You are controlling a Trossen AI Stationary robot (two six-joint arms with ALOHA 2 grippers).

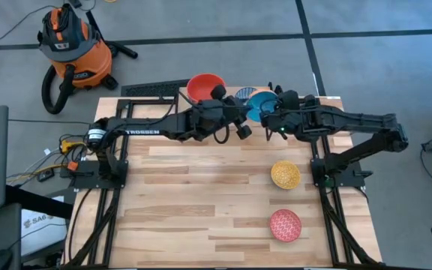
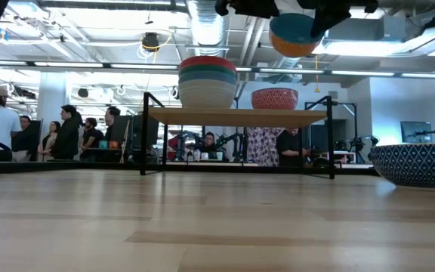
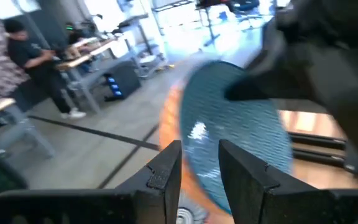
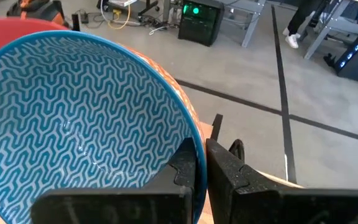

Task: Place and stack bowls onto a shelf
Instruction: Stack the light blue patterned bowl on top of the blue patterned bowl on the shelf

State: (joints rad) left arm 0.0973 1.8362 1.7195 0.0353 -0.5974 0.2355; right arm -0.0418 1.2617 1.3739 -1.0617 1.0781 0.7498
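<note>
A blue zigzag-patterned bowl with an orange outside (image 2: pixel 297 36) hangs high above the shelf (image 2: pixel 236 115), between both grippers. My right gripper (image 4: pixel 201 149) is shut on its rim. My left gripper (image 3: pixel 197 152) comes level from the table's left, and the bowl's wall on that side stands between its fingers. On the shelf plank rest a stack of bowls with a red one on top (image 1: pixel 205 86) and a red patterned bowl (image 2: pixel 274 98). The yellow speckled bowl (image 1: pixel 285 175) and the pink-red speckled bowl (image 1: pixel 285 225) sit on the tabletop. My left gripper is part open around the bowl's wall, one finger (image 3: pixel 165 169) by the orange outside and one (image 3: pixel 248 177) by the patterned inside (image 3: pixel 229 134). It reaches in level from the table's left. The bowl is clear of the shelf and table. My right gripper pinches the bowl's rim (image 4: pixel 191 134) on the side toward the table's right, one finger inside and one outside. The fingers slant down from the right. The bowl's opening faces the table's near side, clear of everything below.
A dark blue bowl with a diamond pattern (image 2: pixel 418 162) sits on the tabletop at the right of the low view. The shelf's black legs (image 2: pixel 143 132) stand at the table's far edge. People stand in the room behind. The near left tabletop (image 1: pixel 171 217) is bare wood.
</note>
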